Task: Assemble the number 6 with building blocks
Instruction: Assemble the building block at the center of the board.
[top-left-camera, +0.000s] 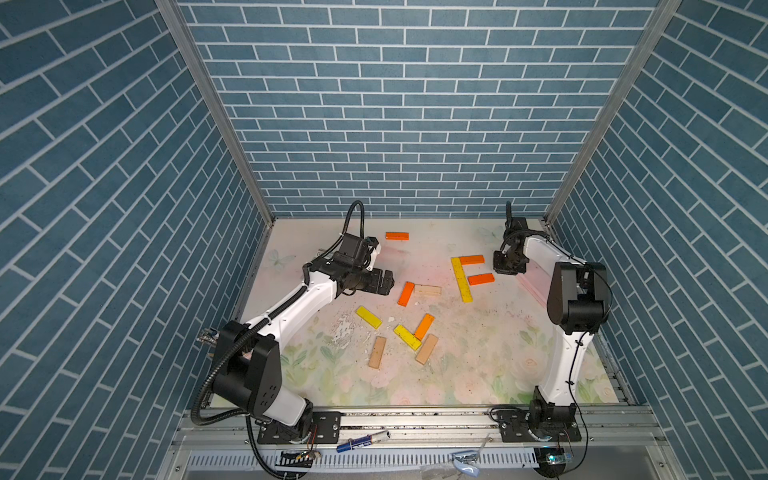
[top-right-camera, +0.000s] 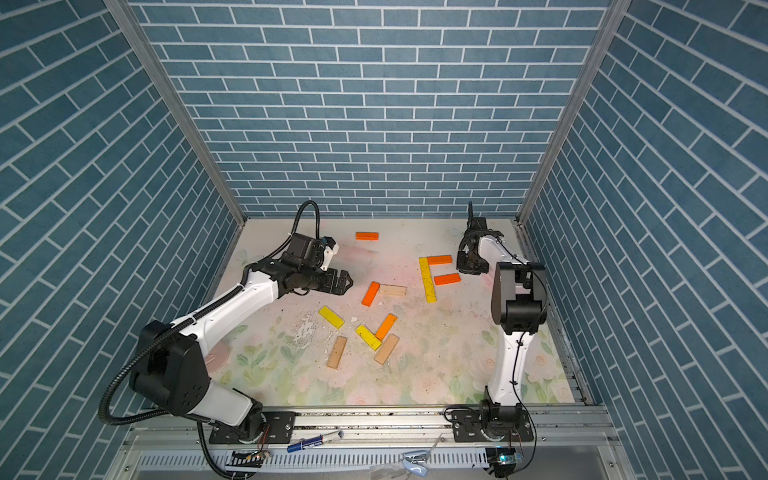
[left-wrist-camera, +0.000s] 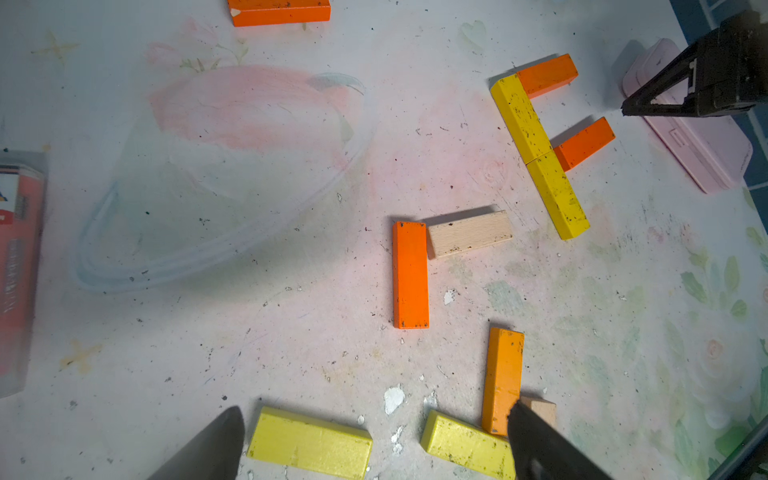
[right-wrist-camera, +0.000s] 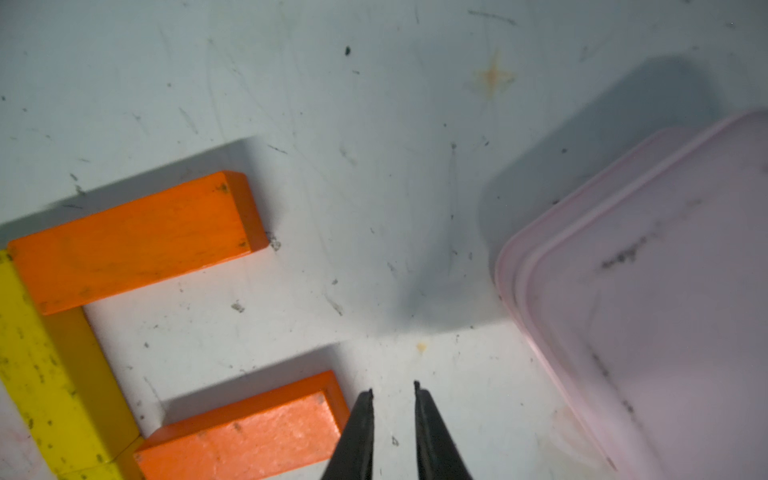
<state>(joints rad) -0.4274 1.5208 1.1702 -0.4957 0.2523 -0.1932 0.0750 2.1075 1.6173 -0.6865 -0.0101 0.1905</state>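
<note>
Blue brick-pattern walls (top-left-camera: 374, 104) close three sides. Pale floral tabletop (top-left-camera: 478, 361), scuffed and speckled with chips.

Building blocks (top-left-camera: 368, 317), flat rectangular wooden planks, all lie flat on the tabletop.
- Toward the right arm: two yellow planks (top-left-camera: 462, 279) end to end in one line. Two orange planks (top-left-camera: 471, 259) butt against that line's side, apart from each other, pointing at the right arm. Together they form an F-like figure.
- Lone orange plank (top-left-camera: 397, 235) near the back wall.
- Mid-table orange plank (top-left-camera: 406, 293) touching a pale tan plank (top-left-camera: 428, 290) at one end.
- Toward the front: a cluster of yellow plank (top-left-camera: 407, 336), amber-orange plank (top-left-camera: 424, 326) and beige plank (top-left-camera: 427, 349). A second beige plank (top-left-camera: 377, 352) lies apart.

Left gripper (top-left-camera: 384, 282): jaws spread wide, nothing between them, above the table near the mid-table orange plank.

Right gripper (right-wrist-camera: 393, 388): fingertips drawn close with only a narrow slit, gripping nothing. It sits just off the free end of one orange plank, between that plank and a pink rounded case (right-wrist-camera: 665, 291).
</note>
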